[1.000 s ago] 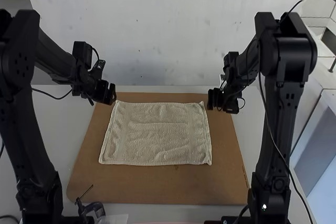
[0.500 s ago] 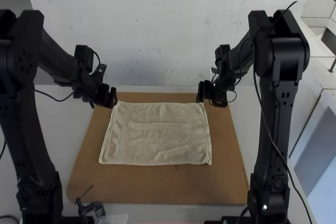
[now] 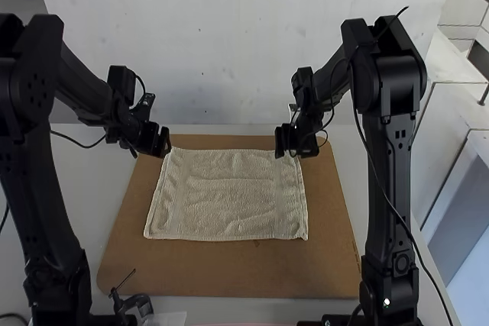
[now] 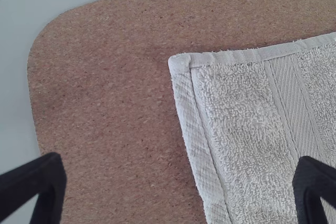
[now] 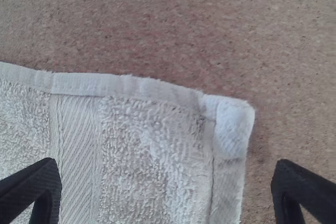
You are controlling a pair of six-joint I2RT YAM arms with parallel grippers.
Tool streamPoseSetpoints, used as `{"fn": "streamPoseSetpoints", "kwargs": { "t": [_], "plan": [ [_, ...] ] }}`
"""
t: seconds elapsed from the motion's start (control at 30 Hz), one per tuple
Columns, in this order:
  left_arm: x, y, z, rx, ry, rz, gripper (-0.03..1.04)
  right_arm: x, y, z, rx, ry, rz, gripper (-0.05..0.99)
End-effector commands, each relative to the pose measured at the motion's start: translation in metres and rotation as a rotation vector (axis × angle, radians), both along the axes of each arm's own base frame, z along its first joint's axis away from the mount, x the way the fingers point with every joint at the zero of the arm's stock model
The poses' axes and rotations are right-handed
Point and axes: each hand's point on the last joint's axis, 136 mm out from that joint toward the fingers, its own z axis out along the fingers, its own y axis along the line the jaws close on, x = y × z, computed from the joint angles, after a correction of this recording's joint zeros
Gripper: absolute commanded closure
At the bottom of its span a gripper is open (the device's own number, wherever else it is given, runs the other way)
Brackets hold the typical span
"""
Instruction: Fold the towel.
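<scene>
Corkboard (image 3: 229, 272); left tool (image 3: 161, 143), right tool (image 3: 295, 146) agape.

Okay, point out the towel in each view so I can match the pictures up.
High view: the towel lies spread near the centre.
Left wrist view: its far-left corner, near the open left gripper.
Right wrist view: its far-right corner, near the open right gripper.
Shared landmark: the brown board beneath.

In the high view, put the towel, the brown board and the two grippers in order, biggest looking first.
1. Brown board
2. Towel
3. Left gripper and right gripper: they look too alike in size to rank against each other.
</scene>
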Motion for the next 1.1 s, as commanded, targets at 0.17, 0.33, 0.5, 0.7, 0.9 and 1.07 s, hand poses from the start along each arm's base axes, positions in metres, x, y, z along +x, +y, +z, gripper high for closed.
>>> {"fn": "streamPoseSetpoints", "kwargs": {
  "t": [0.17,0.33,0.5,0.7,0.9,1.07],
  "plan": [
    [0.008,0.005,0.007,-0.004,-0.027,-0.008,0.04,0.015,-0.031,0.004,-0.062,-0.031,-0.060,0.07],
    [0.008,0.006,0.007,-0.004,-0.026,-0.007,0.04,0.010,-0.033,-0.004,-0.060,-0.018,-0.069,0.18],
    [0.008,0.006,0.005,-0.004,-0.021,-0.007,0.04,0.004,-0.028,-0.007,-0.018,0.007,-0.064,0.19],
    [0.009,0.007,0.002,-0.004,-0.018,-0.005,0.04,0.002,-0.018,-0.008,0.014,0.011,-0.060,0.29],
    [0.009,0.009,0.001,-0.002,-0.017,-0.001,0.04,-0.001,-0.012,-0.015,0.011,0.023,-0.046,0.32],
    [0.009,0.012,-0.003,-0.010,-0.010,0.002,0.04,-0.003,-0.010,-0.023,0.010,0.028,-0.046,0.39]
  ]
}}
